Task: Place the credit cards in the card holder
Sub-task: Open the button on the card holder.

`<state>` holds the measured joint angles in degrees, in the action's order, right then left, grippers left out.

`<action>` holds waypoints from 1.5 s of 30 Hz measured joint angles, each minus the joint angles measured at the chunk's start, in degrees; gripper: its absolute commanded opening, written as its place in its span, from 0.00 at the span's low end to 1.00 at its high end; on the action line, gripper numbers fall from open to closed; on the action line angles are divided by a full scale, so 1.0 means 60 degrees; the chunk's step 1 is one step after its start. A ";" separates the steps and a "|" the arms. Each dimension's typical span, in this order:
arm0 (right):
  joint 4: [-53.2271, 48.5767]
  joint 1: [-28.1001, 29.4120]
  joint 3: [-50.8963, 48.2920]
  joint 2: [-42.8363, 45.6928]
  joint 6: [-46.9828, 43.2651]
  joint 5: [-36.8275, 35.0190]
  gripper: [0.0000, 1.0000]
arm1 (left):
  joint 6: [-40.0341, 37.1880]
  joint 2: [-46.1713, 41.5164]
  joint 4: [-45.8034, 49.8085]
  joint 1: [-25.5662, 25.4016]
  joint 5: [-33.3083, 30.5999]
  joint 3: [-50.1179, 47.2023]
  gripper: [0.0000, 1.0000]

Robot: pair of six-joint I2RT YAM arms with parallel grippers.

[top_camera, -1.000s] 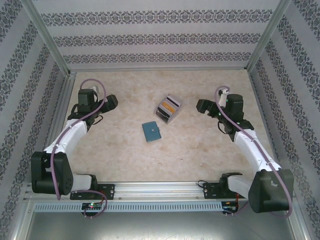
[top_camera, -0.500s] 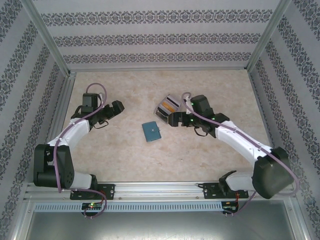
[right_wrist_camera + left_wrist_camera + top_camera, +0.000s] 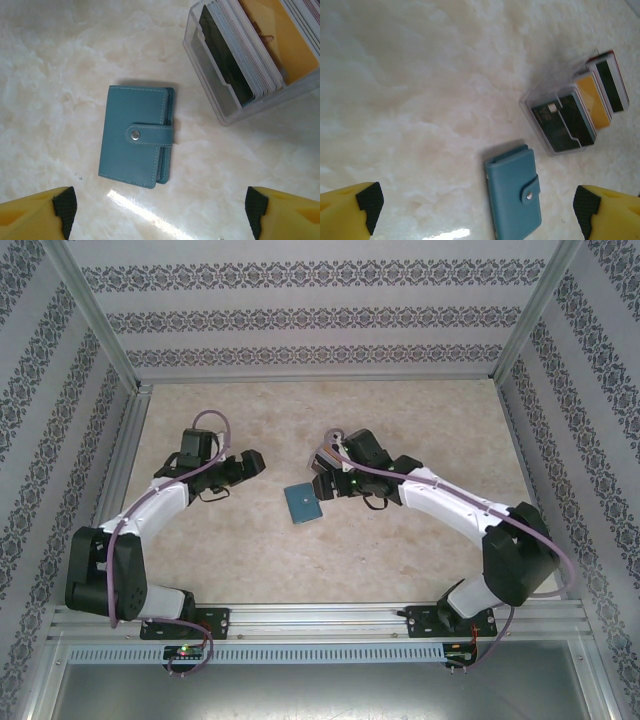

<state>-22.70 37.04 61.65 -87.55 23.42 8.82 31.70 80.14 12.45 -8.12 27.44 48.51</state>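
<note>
Card holder (image 3: 136,136) (closed, strap snapped) lies flat; credit cards (image 3: 250,60) stand in a clear tray (image 3: 225,114) just far-right of it. Left gripper (image 3: 477,207) and right gripper (image 3: 160,210) — fingers wide apart, empty.

High fixed view down onto table (image 3: 400,420), both wrist views close, downward, sharing card holder (image 3: 136,136)

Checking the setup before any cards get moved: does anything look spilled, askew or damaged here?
Nothing stands out. The teal card holder lies flat and closed on the table, its strap snapped shut. The credit cards sit on edge inside the clear tray beside it, with none spilled and no visible damage.
</note>
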 measured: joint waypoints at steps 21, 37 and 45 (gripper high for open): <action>-0.1730 0.0841 0.3337 -0.3679 0.0470 -0.0073 0.40 | -0.0273 0.2193 0.0900 -0.0648 -0.0044 0.1526 0.99; -0.3639 0.1355 0.5424 -0.5340 -0.0372 -0.1042 0.36 | -0.0237 0.2401 0.0820 -0.0648 -0.0419 0.1523 0.99; -0.4065 0.1402 0.5748 -0.5825 -0.0568 -0.1147 0.37 | 0.0047 0.2401 0.0721 -0.0648 -0.0627 0.1162 0.99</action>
<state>-47.09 45.45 96.14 -122.50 20.01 1.93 31.99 94.54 16.78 -12.01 23.68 55.48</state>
